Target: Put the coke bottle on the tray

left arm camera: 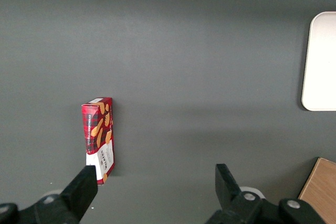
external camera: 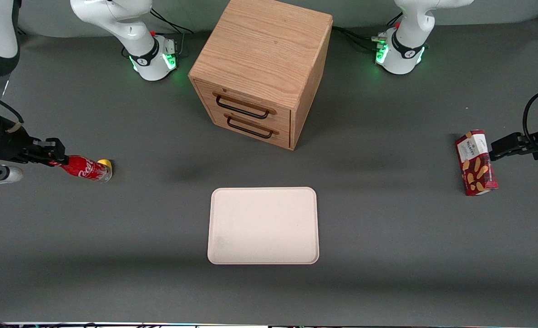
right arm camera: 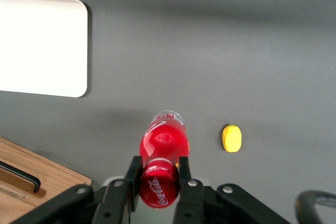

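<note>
The coke bottle (external camera: 86, 168) is a small red bottle with white script; it hangs tilted at the working arm's end of the table, held by its cap end. My gripper (external camera: 57, 157) is shut on the bottle near the cap. In the right wrist view the fingers (right arm camera: 133, 174) clamp the red cap of the coke bottle (right arm camera: 164, 145), with its clear base pointing away. The tray (external camera: 263, 225) is flat, pale cream-pink, and lies at the table's middle, nearer the front camera than the drawer cabinet. It also shows in the right wrist view (right arm camera: 42, 45).
A yellow lemon-like lump (external camera: 105, 162) lies on the table just past the bottle's base, also seen in the right wrist view (right arm camera: 231, 138). A wooden two-drawer cabinet (external camera: 262, 68) stands mid-table. A red biscuit box (external camera: 476, 162) lies toward the parked arm's end.
</note>
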